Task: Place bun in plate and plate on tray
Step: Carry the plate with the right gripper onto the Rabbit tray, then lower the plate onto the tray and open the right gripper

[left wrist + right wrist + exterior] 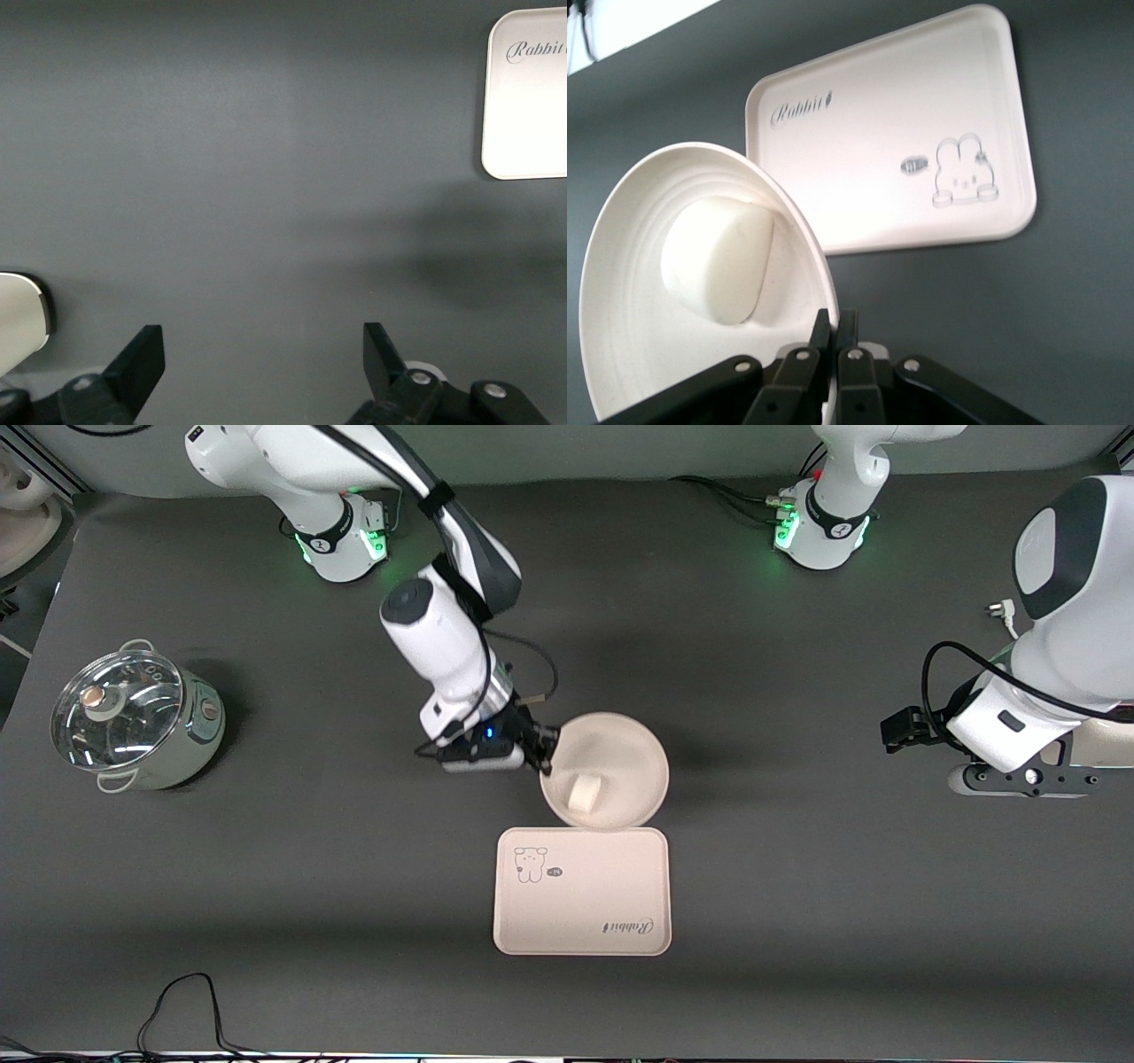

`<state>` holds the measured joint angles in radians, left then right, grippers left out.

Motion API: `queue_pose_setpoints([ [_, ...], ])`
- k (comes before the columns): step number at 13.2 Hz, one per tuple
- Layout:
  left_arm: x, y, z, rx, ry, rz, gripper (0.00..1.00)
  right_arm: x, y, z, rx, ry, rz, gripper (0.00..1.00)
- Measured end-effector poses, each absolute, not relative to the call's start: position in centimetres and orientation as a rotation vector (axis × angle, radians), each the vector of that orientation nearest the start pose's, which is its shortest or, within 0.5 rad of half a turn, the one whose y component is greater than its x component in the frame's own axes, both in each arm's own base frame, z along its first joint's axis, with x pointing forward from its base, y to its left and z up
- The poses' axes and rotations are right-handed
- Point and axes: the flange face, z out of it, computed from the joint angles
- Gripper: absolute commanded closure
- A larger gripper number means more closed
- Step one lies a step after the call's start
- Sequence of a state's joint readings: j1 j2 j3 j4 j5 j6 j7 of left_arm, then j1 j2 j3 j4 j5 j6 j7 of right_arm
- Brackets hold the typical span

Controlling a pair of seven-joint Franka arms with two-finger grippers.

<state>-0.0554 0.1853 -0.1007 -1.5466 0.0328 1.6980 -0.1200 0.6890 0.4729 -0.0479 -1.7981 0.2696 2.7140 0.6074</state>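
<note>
Bun sits in the plate, so that half looks done; plate still to go on the tray. Plate is held w/ its rim lining up with the tray's edge farther from the front cam in the front view, only overlapping it in the picture or touching it, can't tell which. It looks tilted, seen in the right wrist view, w/ bun slid toward the low side. Right gripper is clamped on the plate rim at the side toward the right arm's end of the table, fingers pinched narrow on the thin rim. Handling guess: plate looks stiff, light, smooth-surfaced, so a one-edge pinch lets it sag or pivot; rim is the only real place to hold. Bun looks soft, light & loose, could roll or slide out if tilt grows, so keep plate level & move slow. Tray is flat w/ low lip, bare inside apart from the cartoon animal and the script; plate should clear the lip if kept high while going over. Left gripper waits over bare table near the left arm's end, fingers spread wide, holding nothing. Pot w/ glass lid stands well apart toward the right arm's end, not in the path. Nothing lies btw plate & tray.
</note>
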Motion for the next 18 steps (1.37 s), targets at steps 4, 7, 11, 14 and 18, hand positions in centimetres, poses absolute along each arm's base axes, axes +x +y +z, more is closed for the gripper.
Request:
queue_pose_setpoints([
  [4, 61.0, -8.6, 54.0, -3.123, 0.056, 0.042, 0.00, 64.1, 39.1, 35.2, -2.718, 0.342, -0.337, 1.00],
  [7, 61.0, -8.6, 54.0, -3.123, 0.056, 0.038, 0.00, 67.4, 38.7, 33.7, -2.695, 0.382, -0.332, 1.00],
  [11, 61.0, -8.6, 54.0, -3.123, 0.056, 0.037, 0.00, 68.6, 39.4, 27.3, -2.706, 0.399, -0.330, 1.00],
  [14, 60.9, -8.6, 54.6, -3.124, 0.056, 0.023, 0.00, 68.8, 39.1, 21.6, -2.685, 0.431, -0.404, 1.00],
  [18, 60.5, -8.3, 55.7, -3.124, 0.048, -0.003, 0.00, 68.3, 39.1, 17.5, -2.692, 0.443, -0.412, 0.92],
])
